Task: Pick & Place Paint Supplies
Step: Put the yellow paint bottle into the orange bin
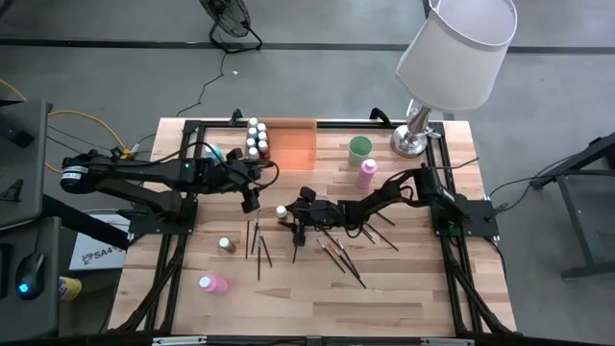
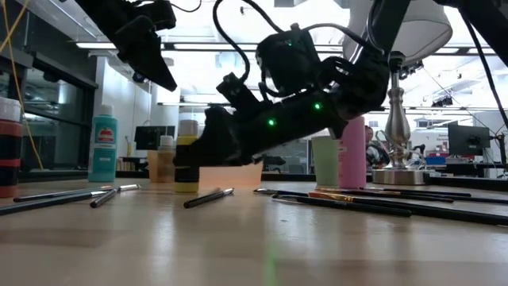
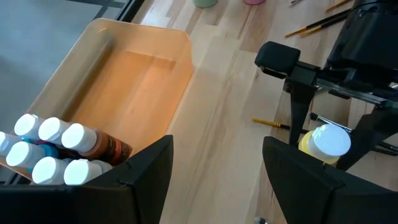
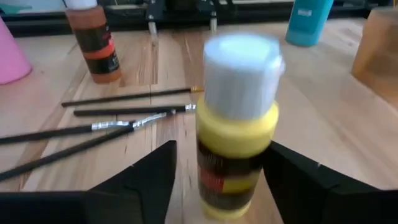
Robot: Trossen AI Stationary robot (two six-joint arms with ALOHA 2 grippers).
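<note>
Between right gripper (image 4: 217,186) fingers: yellow bottle (image 4: 237,124), base in view.

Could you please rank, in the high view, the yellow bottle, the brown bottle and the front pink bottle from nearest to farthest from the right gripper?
1. yellow bottle: between the fingers of the right gripper, mid-table.
2. brown bottle: on the left arm's side, closer to the front edge.
3. front pink bottle: farther still, at the front left.
</note>
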